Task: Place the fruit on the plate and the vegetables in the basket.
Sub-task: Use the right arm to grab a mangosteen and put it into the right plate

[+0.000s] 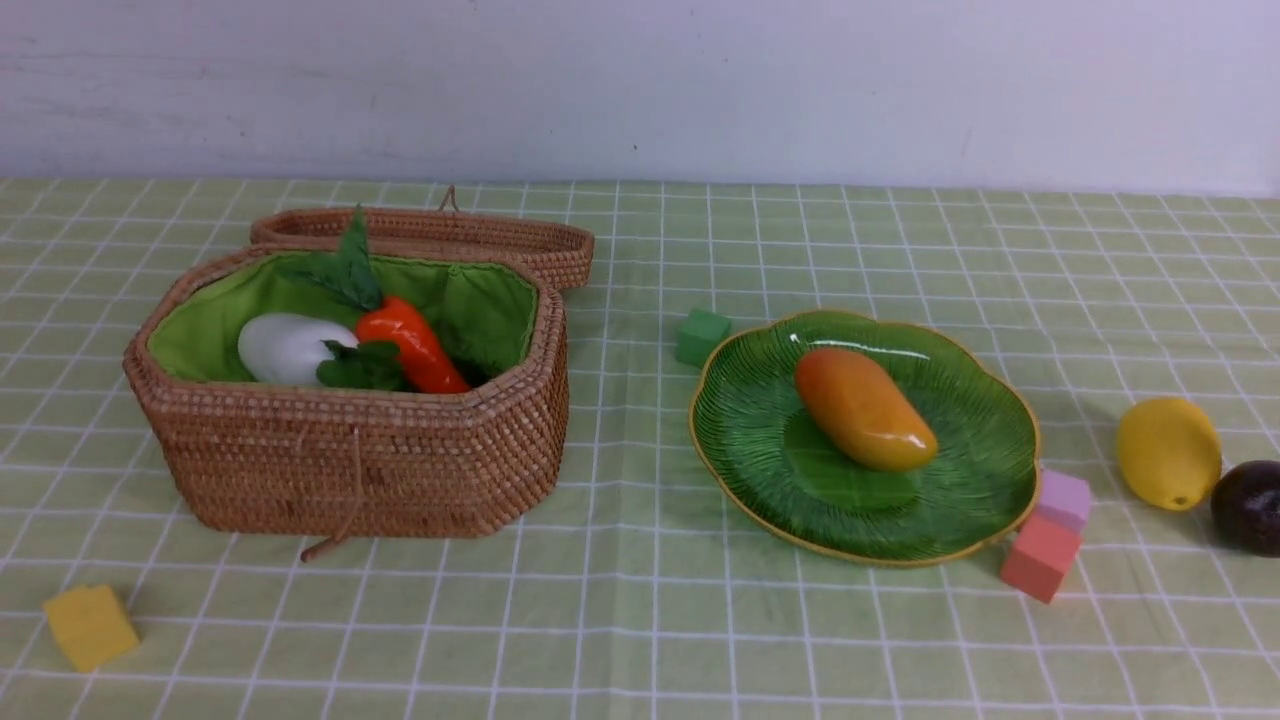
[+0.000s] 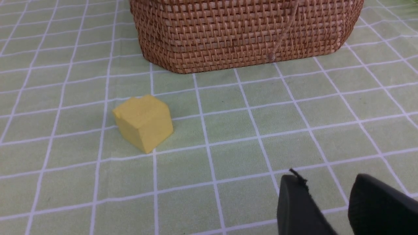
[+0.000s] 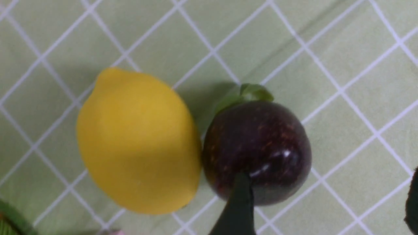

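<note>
Two fruits left: lemon [image 1: 1168, 452] and dark fruit [image 1: 1248, 506], glossy, touching each other on the surface [image 1: 640, 620] right of the plate [image 1: 760, 440].
Done: orange-yellow mango [image 1: 865, 408] on plate; radish [image 1: 290, 348] and carrot [image 1: 415, 345] in basket [image 1: 350, 460].
Other vegetables: not visible.
Right claw [image 3: 323, 209]: apart, empty, above dark fruit.
Left claw [image 2: 326, 186]: apart, empty.
</note>
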